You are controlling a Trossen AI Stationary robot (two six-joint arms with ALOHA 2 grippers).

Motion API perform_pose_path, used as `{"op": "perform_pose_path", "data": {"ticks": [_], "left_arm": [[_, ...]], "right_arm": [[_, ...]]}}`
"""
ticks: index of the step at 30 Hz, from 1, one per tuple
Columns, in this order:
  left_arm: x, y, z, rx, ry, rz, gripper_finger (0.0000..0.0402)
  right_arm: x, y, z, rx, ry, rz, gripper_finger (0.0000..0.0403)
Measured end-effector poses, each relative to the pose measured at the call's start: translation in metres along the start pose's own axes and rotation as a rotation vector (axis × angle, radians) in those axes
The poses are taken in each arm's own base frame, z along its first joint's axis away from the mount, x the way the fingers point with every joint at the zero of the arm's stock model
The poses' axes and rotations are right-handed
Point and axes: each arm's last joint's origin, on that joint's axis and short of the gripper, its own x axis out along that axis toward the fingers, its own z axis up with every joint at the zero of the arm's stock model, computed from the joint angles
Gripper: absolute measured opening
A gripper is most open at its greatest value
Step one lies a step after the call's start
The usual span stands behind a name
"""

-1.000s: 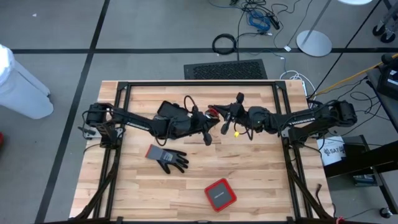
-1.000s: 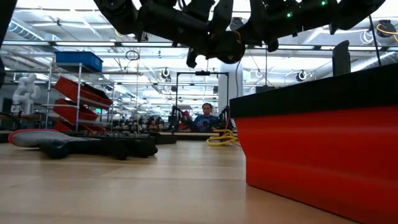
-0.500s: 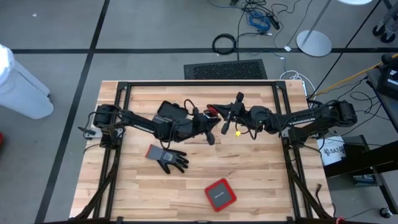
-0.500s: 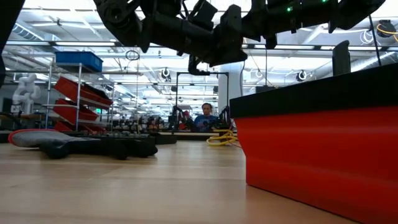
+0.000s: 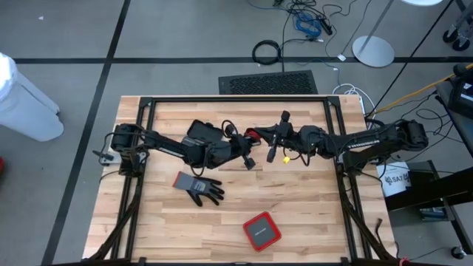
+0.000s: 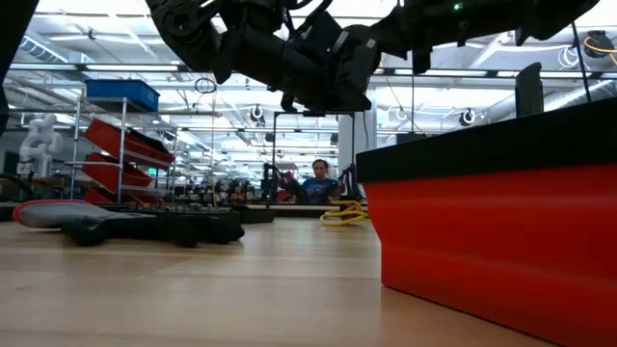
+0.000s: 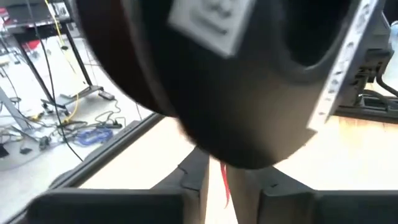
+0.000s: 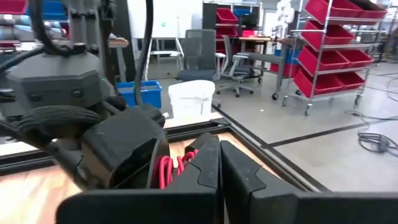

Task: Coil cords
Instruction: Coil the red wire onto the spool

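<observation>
Red cord (image 5: pixel 253 136) sat bunched between the two grippers above the middle of the table (image 5: pixel 310 214), toward its far side, held up off the wood. The right gripper (image 5: pixel 260 137) reached in from the right, and in its wrist view its two dark fingers (image 8: pixel 205 168) were pressed together with the red loops (image 8: pixel 166 170) showing just beside them, so it appeared to pinch the red cord, though the exact point of contact was hidden. The left gripper (image 5: pixel 248 157) came in from the left and met the right one near the bundle; its wrist view showed a narrow gap between its fingers (image 7: pixel 193 183) with a thin red strand (image 7: pixel 224 183) running through it, but the other arm's body filled most of that view, so whether the jaws gripped the strand or merely stood around it could not be told. A small yellow cord (image 5: pixel 281 157) hung just below the right arm's wrist, nearer than the red one, with its attachment unclear. From the low view both arms (image 6: pixel 308 58) hovered well above the tabletop. A grey glove (image 5: pixel 199 188) lay on the wood nearer and to the left, and a red box (image 5: pixel 261 230) stood near the front edge, well apart from the grippers.
</observation>
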Motion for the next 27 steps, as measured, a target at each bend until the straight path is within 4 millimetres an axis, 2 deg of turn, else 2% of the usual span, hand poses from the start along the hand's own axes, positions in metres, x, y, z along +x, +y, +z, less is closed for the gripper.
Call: {"op": "perform_pose_path", "data": {"ticks": [8,22,27], "left_arm": [[-0.001,-0.003,0.000,0.050,-0.007,-0.068,0.0111],[0.000,-0.004,0.001,0.069,-0.013,-0.128,0.0113],[-0.001,-0.006,0.002,0.058,-0.038,-0.211,0.0113]], "right_arm": [[-0.016,-0.004,0.016,0.019,-0.013,0.033,0.0000],[-0.030,-0.006,0.033,0.076,-0.071,0.119,0.0000],[-0.030,-0.006,0.033,0.085,-0.080,0.126,0.0000]]}}
